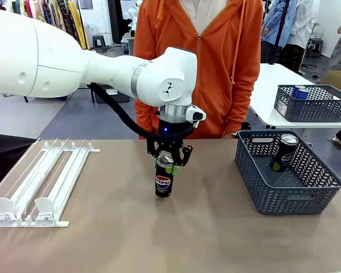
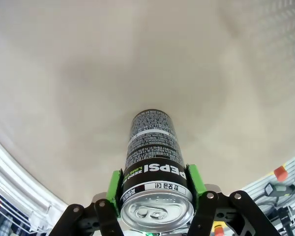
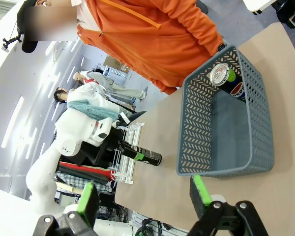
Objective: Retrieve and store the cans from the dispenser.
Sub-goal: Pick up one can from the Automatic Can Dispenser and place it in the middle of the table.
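Inspector A: Status of the left gripper (image 1: 170,160)?

Inspector B: At centre frame in the front view, pointing straight down, with its jaws pinching the black Pepsi can (image 1: 164,177) just under the silver top. The can is upright with its base at the tabletop (image 1: 159,239); whether it rests there or hangs just clear, I cannot tell. In the left wrist view the green pads (image 2: 114,189) press both sides of the same can (image 2: 155,167) at lower centre.

Inspector A: The right gripper?

Inspector B: Its own wrist view has it (image 3: 145,199) along the bottom edge, jaws spread wide, nothing between them, above the tabletop near the grey basket (image 3: 206,142).

Inspector A: Contents of that basket?

Inspector B: One second Pepsi can (image 1: 285,152), leaning against the far wall of the basket (image 1: 273,193) at right of the front view.

Inspector A: The dispenser?

Inspector B: The white dispenser (image 1: 42,182) lies flat at lower left of the front view, well apart from the held can, with its stoppers at the near end.

Inspector A: Anything else?

Inspector B: A person in an orange hoodie (image 1: 199,62) stands at the far edge, behind the left arm. A second grey basket (image 1: 312,105) sits on a white table at upper right, with a blue can (image 1: 299,91) in it.
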